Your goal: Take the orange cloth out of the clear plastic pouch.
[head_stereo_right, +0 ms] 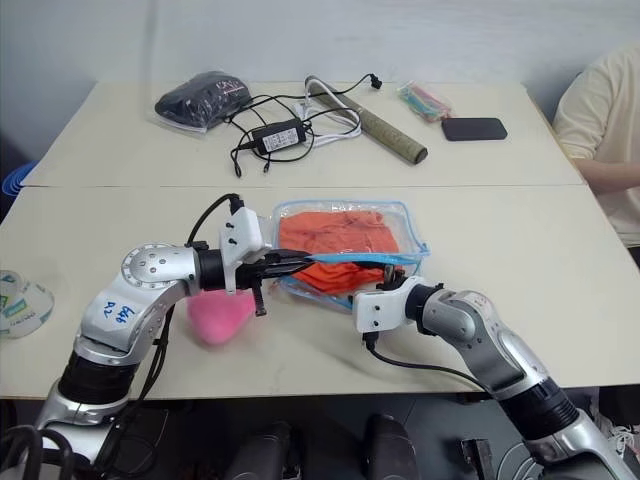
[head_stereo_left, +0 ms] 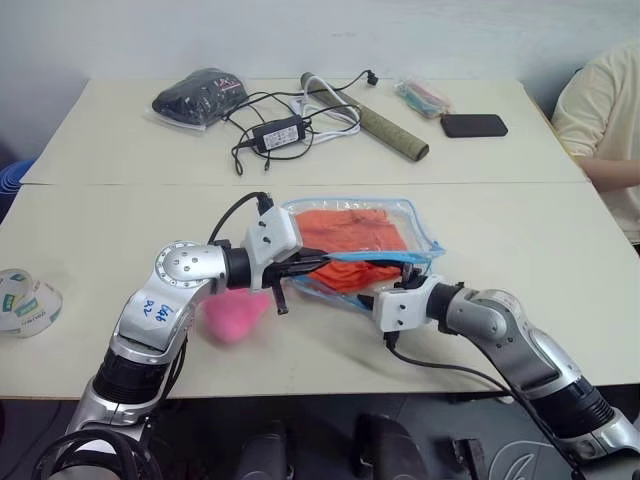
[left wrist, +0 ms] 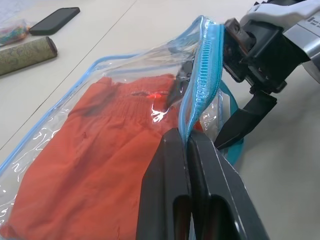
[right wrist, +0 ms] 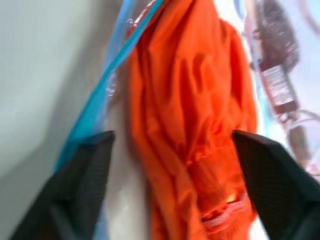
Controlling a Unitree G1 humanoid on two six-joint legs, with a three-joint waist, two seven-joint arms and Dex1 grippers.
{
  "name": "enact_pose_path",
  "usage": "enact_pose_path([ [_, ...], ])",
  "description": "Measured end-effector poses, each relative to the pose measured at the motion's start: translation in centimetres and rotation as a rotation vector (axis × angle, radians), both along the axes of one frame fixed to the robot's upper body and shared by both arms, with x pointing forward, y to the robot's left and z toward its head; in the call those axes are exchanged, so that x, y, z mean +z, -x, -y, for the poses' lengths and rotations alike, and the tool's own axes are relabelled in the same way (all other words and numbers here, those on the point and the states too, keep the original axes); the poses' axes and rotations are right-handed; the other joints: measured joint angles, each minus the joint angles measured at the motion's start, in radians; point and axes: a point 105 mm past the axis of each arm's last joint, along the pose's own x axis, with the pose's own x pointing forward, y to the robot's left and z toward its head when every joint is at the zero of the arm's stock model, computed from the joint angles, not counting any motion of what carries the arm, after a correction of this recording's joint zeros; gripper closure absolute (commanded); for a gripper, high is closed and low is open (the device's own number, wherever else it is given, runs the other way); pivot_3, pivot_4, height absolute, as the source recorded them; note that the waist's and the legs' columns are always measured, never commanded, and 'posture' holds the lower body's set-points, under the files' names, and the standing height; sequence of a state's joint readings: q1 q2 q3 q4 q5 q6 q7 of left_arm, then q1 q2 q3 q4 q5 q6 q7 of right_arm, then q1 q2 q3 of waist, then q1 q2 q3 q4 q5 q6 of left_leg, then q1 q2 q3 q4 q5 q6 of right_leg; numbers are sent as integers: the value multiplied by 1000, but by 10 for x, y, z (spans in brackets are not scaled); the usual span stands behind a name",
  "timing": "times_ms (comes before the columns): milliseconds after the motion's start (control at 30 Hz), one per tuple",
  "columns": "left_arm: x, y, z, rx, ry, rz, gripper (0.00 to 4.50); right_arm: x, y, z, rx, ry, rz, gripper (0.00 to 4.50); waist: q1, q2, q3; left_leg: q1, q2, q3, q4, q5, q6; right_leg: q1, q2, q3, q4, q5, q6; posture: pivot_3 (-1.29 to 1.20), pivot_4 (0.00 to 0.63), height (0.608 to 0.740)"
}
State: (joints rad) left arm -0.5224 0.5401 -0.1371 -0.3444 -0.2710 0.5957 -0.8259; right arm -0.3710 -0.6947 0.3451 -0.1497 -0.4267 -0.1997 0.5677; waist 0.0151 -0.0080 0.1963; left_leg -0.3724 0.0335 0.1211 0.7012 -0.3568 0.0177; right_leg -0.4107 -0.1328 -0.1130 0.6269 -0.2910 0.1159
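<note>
The clear plastic pouch (head_stereo_left: 418, 228), edged in light blue, lies at the middle of the near table with the orange cloth (head_stereo_left: 345, 235) inside it. My left gripper (head_stereo_left: 318, 263) is shut on the pouch's blue zipper edge (left wrist: 200, 85) and holds it lifted. At the pouch's mouth my right gripper (head_stereo_left: 366, 297) is open; in the right wrist view its fingers (right wrist: 80, 175) stand wide on either side of the bunched cloth (right wrist: 185, 100). One right finger (left wrist: 245, 122) is outside the plastic. A pink plush heart (head_stereo_left: 235, 315) lies under my left forearm.
On the far table are a dark bundle in clear wrap (head_stereo_left: 200, 97), a power adapter with cables (head_stereo_left: 280, 133), a rolled tube (head_stereo_left: 390, 132), a small colourful bag (head_stereo_left: 425, 97) and a phone (head_stereo_left: 474, 125). Tape rolls (head_stereo_left: 25, 300) sit at the left edge. A person (head_stereo_left: 605, 110) sits at the right.
</note>
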Motion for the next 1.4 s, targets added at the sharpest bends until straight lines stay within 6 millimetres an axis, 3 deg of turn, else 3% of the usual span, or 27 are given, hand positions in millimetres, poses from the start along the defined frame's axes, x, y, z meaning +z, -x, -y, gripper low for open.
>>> enact_pose_path([
  [300, 11, 6, 16, -23, 62, -14, 4500, -3, -18, -18, 45, 109, 167, 53, -18, -3, -2, 2, 1, -1, 0, 1, -1, 2, 1, 0, 0, 0, 0, 0, 150, 740],
  [333, 10, 6, 15, -21, 62, -18, 4500, -3, -20, -23, 50, 97, 172, 231, -20, -3, -2, 3, 1, -1, 0, 1, -2, 2, 1, 0, 1, 0, 0, 0, 150, 740],
  [400, 12, 6, 17, -23, 66, -17, 4500, -4, -26, -31, 50, 63, 170, 658, -25, -4, -3, 3, 2, -1, 0, 2, -3, 2, 1, 0, 1, 0, -1, 0, 150, 740],
  [733, 15, 3, 20, 16, 140, -74, 4500, -16, -34, -39, 59, 66, 136, 4240, -27, -4, -3, 3, 6, -2, 0, 2, -2, 3, 0, 0, 1, 0, -1, 0, 150, 740],
  [767, 18, 2, 21, 24, 166, -84, 4500, -15, -33, -39, 64, 69, 140, 4437, -26, -5, -3, 3, 6, -2, 0, 2, -2, 3, 0, 0, 1, 0, -1, 0, 150, 740],
  [933, 30, -9, 22, 93, 292, -153, 4500, -14, -28, -35, 100, 121, 148, 4477, -16, -5, -3, 2, 6, -2, 0, 2, -2, 3, 0, -1, 1, 0, -1, 0, 150, 740],
  [1100, 12, -15, 16, 135, 150, -90, 4500, -13, -15, -25, 156, 200, 110, 4477, -19, -5, -3, 2, 6, -2, -2, 2, -2, 2, 0, -1, 0, 0, -1, 0, 150, 740],
  [1233, -8, -17, 18, 128, 68, -56, 4500, 11, -8, -15, 190, 228, 101, 4477, -16, -5, -3, 2, 6, -2, -1, 2, -2, 2, 0, -1, 0, 0, -1, 0, 150, 740],
  [1400, -12, -33, 15, 189, 82, -64, 4500, 30, 16, -8, 268, 182, -15, 4477, -15, -5, -3, 1, 6, -2, -2, 2, -2, 2, 0, -2, 0, 0, -1, 0, 150, 740],
])
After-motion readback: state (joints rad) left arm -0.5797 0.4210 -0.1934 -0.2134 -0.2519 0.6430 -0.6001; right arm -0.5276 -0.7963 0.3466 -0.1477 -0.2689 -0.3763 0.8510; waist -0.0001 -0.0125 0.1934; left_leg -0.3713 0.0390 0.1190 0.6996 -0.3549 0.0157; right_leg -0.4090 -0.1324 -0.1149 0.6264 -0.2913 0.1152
